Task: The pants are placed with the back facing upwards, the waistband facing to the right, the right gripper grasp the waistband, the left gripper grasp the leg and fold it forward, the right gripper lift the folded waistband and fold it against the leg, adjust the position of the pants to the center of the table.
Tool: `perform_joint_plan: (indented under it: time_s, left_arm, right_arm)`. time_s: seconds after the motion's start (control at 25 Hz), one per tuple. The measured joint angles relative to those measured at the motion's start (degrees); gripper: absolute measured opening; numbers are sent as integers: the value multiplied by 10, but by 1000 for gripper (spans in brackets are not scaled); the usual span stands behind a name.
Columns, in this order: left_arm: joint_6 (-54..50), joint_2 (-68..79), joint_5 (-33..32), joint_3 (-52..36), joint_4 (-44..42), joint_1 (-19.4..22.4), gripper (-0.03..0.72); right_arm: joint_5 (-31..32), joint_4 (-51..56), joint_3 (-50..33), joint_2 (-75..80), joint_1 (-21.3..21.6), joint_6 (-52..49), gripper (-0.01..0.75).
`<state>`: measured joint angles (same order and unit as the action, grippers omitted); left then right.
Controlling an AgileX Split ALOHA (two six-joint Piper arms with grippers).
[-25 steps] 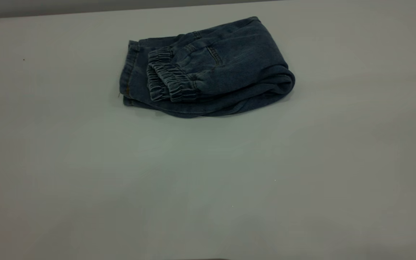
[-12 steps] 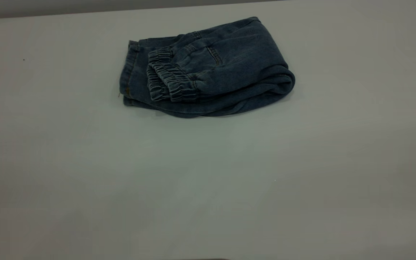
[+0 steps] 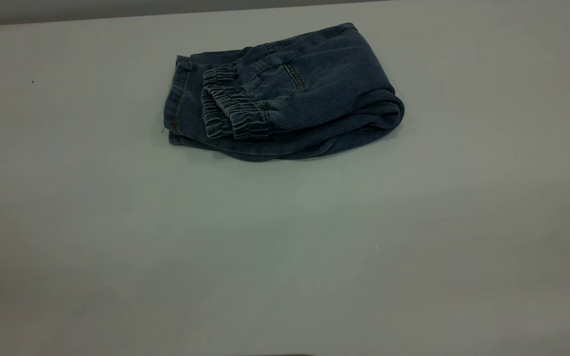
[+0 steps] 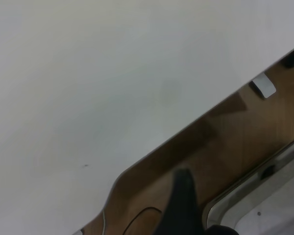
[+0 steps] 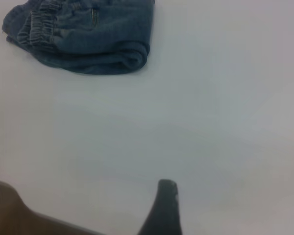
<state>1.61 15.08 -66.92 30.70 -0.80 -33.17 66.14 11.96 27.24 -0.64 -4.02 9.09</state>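
The pants (image 3: 285,94) lie folded into a compact blue denim bundle on the far middle of the white table (image 3: 285,247). The ruffled waistband (image 3: 228,111) lies on top, toward the bundle's left end, next to a back pocket seam. The plain leg shows beneath the waistband. Neither gripper appears in the exterior view. In the right wrist view, a dark part of the right gripper (image 5: 162,208) hangs over bare table, far from the pants (image 5: 83,36) and waistband (image 5: 41,27). The left gripper (image 4: 182,205) shows as a dark shape beyond the table's edge, over brown floor.
The left wrist view shows the table's edge (image 4: 186,129) running diagonally, brown floor beyond it, a small grey piece (image 4: 262,87) and a pale rimmed base (image 4: 255,205). White tabletop surrounds the pants on all sides.
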Motion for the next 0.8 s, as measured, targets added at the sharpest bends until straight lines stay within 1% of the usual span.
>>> perform_joint_plan:
  time_s: [0.16, 0.8]
  left_arm:
    - [0, 0, 21, -19, 0, 0, 566]
    - [-2, 0, 28, -27, 2, 0, 566]
  right_arm:
    - [0, 0, 0, 0, 0, 0, 594]
    - [0, 0, 0, 0, 0, 0, 594]
